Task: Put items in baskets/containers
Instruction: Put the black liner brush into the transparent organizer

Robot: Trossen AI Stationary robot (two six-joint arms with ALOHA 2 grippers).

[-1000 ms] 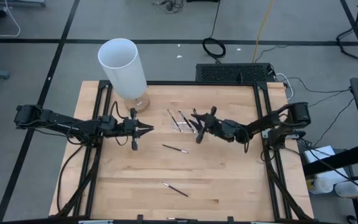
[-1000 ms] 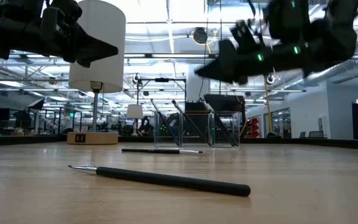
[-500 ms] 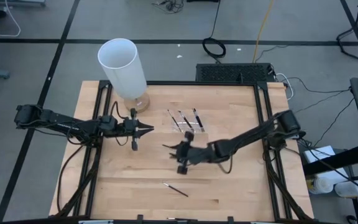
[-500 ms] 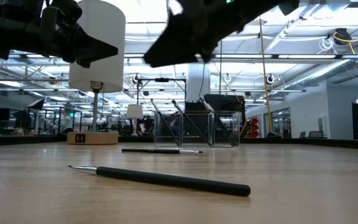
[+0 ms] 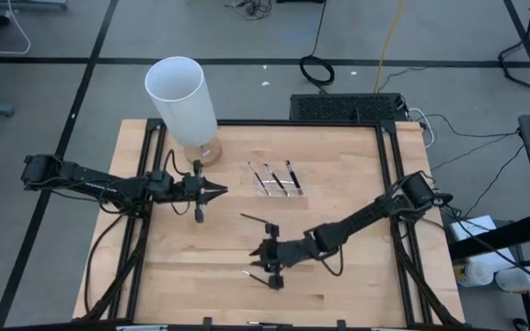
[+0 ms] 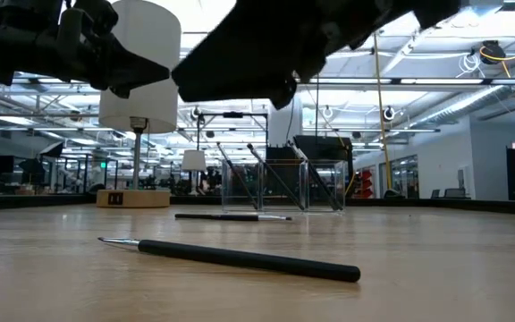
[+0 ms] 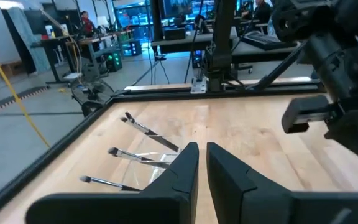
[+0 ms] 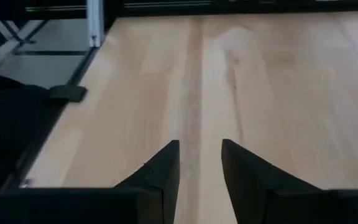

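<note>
Three dark-handled brushes lie in the clear tray (image 5: 299,190) at the table's far middle; in the low view they lean against the tray's walls (image 6: 325,186), and the left wrist view shows them too (image 7: 143,128). One brush (image 5: 258,219) lies flat on the table's middle (image 6: 231,216). Another brush (image 5: 249,274) lies near the near edge (image 6: 240,258). My right gripper (image 5: 258,257) is moving, partly open, through the air near that brush (image 8: 201,162). My left gripper (image 5: 219,191) is shut and hangs in the air left of the tray (image 7: 202,165).
A tall white cylinder (image 5: 184,101) on a wooden base stands at the far left corner, just behind my left arm. A black frame rail (image 5: 389,175) edges the table. Bare wood lies to the left and the right of the near brush.
My right gripper has swung from beside the tray toward the table's near edge and to the left, passing over the middle brush and still moving near the near brush. The brushes and the tray have not moved.
</note>
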